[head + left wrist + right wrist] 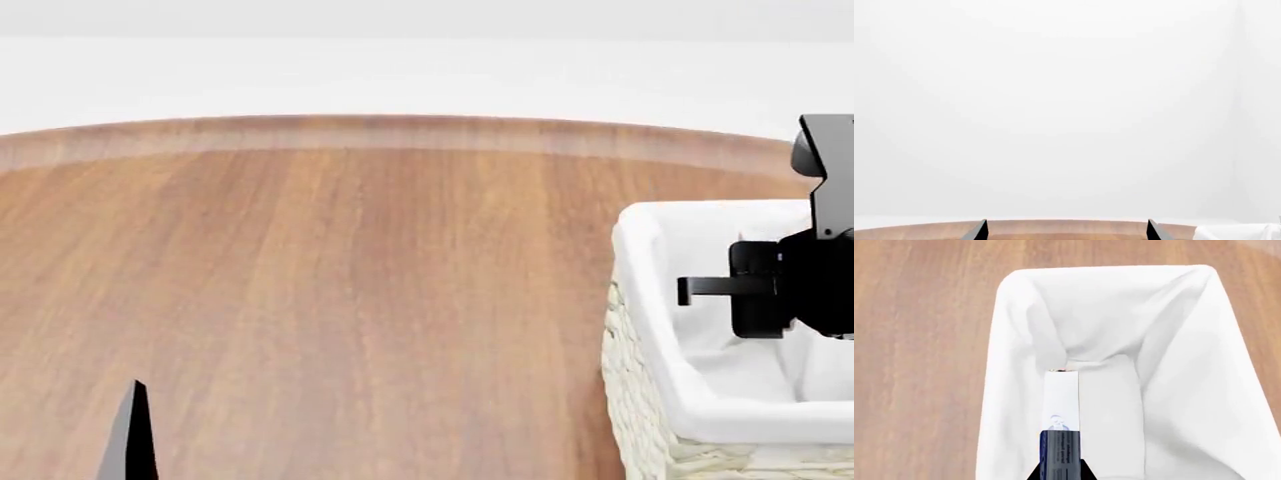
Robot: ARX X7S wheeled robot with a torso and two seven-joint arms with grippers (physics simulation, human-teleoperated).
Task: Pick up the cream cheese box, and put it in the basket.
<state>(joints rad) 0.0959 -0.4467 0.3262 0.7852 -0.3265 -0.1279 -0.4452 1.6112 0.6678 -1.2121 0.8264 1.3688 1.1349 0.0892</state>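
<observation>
Wooden table [334,280] under white walls: the cream cheese box [1061,410] hangs edge-on in the right gripper [1059,470], pinched between its fingers above the white-lined basket [1014,340]. At the near table edge, the left gripper [1067,231] has its fingers spread wide, holding nothing
</observation>
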